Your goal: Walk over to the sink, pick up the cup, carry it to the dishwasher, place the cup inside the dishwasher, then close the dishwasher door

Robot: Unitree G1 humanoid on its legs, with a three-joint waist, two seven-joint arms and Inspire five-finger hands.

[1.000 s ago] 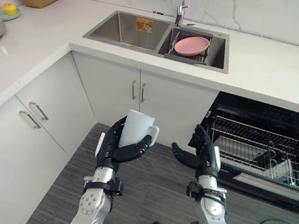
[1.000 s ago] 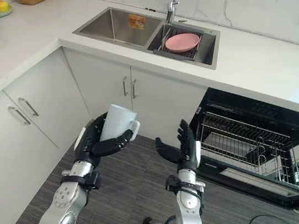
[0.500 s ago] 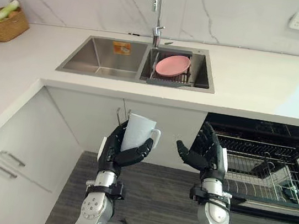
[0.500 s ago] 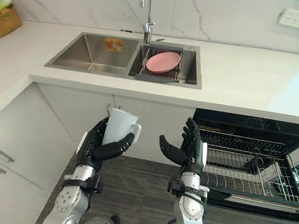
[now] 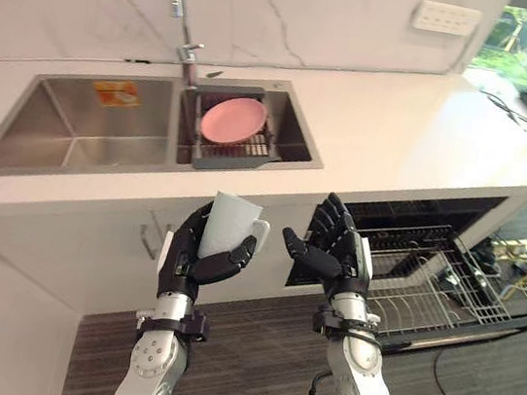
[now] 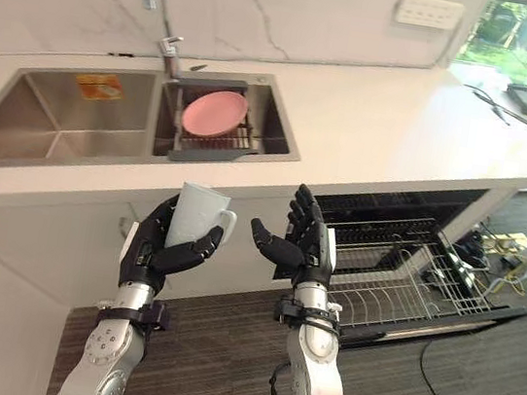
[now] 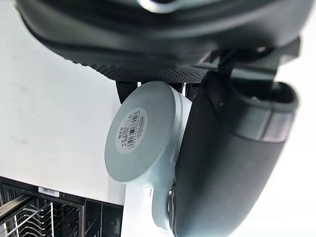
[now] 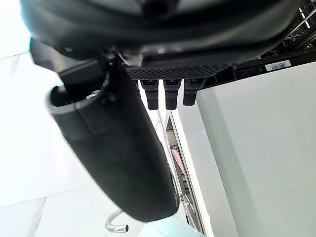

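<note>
The left hand (image 5: pixel 191 258) is curling round the white cup (image 5: pixel 228 224), holding it tipped on its side below the tabletop (image 5: pixel 401 128) edge. The right hand (image 5: pixel 336 257) is hovering just beside it, fingers spread, holding nothing. The open dishwasher (image 5: pixel 418 214) is lying to the cup's right, beyond the right hand; its rack (image 5: pixel 429 280) seems mostly bare

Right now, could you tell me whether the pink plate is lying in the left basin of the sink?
No, the pink plate sits in the dark rack in the right basin of the sink.
</note>
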